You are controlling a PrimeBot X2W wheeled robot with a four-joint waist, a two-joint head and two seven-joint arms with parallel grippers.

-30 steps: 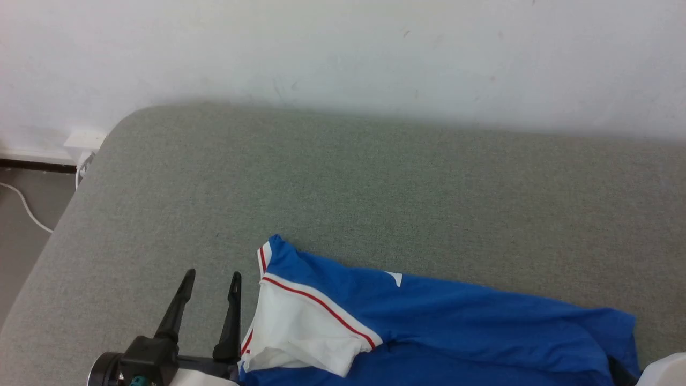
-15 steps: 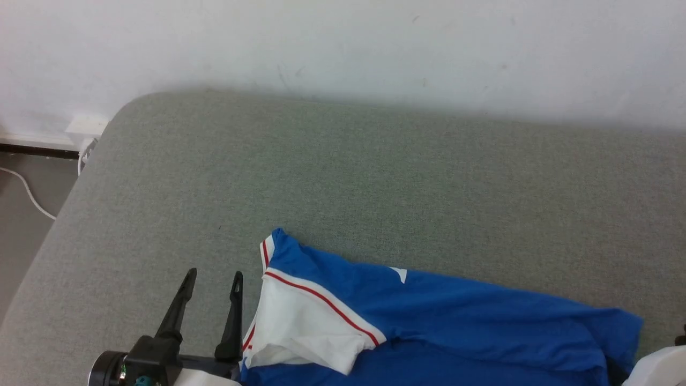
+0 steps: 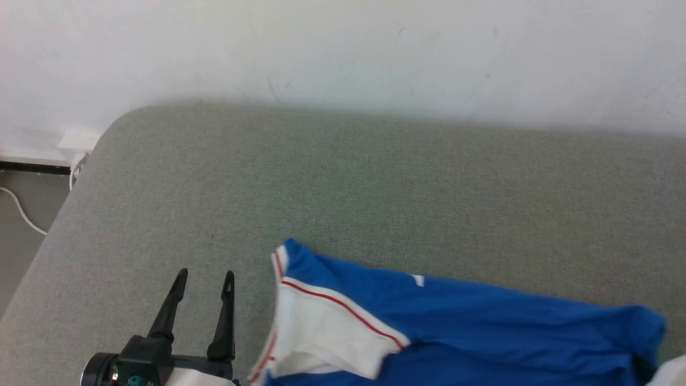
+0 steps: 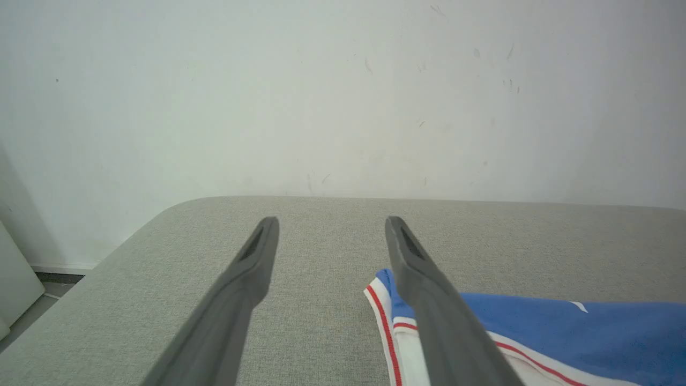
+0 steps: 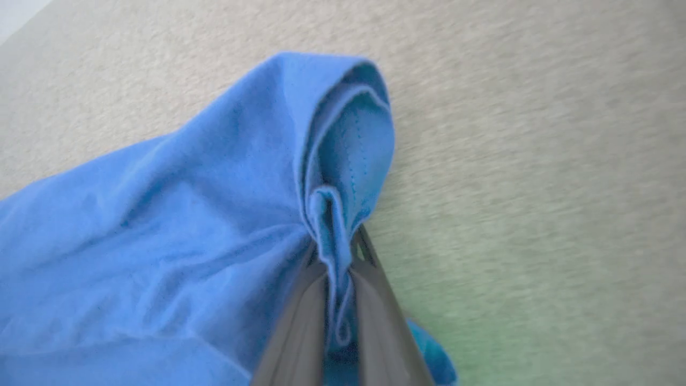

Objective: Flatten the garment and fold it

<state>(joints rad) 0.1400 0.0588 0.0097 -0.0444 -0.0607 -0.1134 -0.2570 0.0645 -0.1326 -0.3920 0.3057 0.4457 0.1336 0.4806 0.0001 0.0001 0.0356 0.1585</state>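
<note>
Where our right hand (image 5: 338, 244) sits, we see both dark fingers (image 5: 300, 321) clenched on a bunched blue fold of the garment (image 5: 161, 241). The cloth is pinched between them and the fold sticks up past the tips. From the grip, the rest of the blue fabric spreads to the left of the right wrist view, wrinkled, lying on the grey woven surface (image 5: 536, 161). In the head view we get just a pale bit of the right forearm (image 3: 672, 372) at the lower right corner, by the garment's (image 3: 482, 332) right end.

Our left hand (image 3: 206, 274) is released, fingers spread wide with nothing between them. It points up the head view, near the white sleeve (image 3: 327, 332) but apart from it. It doesn't touch the surface (image 3: 375, 177).

The garment runs along the near edge, from lower centre to lower right of the head view, rumpled and not flat. Its sleeve is at the left end, with red-and-white trim (image 3: 343, 303) along the sleeve seam and a small white mark (image 3: 418, 280) on the blue.

Beyond it we note bare grey cloth up to a white wall (image 3: 343, 48). Past the rounded left corner we see floor (image 3: 16, 252) with a white cable (image 3: 21, 214).
</note>
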